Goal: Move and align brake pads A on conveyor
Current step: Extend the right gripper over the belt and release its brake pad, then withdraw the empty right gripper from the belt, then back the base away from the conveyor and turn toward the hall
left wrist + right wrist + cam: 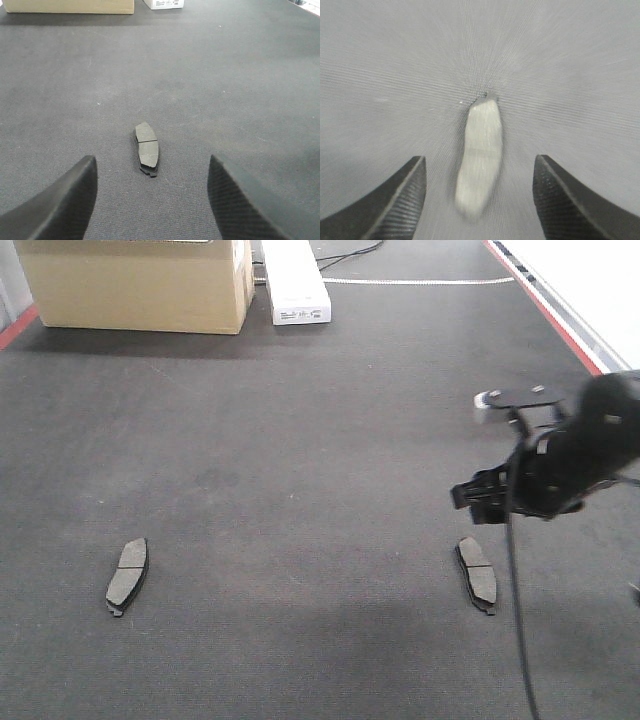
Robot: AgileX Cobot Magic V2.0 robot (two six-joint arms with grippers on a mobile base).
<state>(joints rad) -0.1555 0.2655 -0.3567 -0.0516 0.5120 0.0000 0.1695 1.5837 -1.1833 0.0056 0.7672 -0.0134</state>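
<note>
Two brake pads A lie flat on the dark conveyor (300, 440): one at the near left (127, 575), one at the near right (477, 573). My right gripper (478, 496) hovers just above and behind the right pad. In the right wrist view it is open (480, 158), and the pad (480, 160), blurred by motion, lies lengthwise between its fingers (395, 200). In the left wrist view my left gripper (152, 165) is open too. The left pad (147, 148) rests on the belt just ahead of the gap, untouched. The left arm does not show in the front view.
A cardboard box (135, 285) and a white carton (295, 280) stand at the belt's far end. Red stripes run along the right edge (545, 305) and the left edge (15, 328). A cable (520, 620) hangs from the right arm.
</note>
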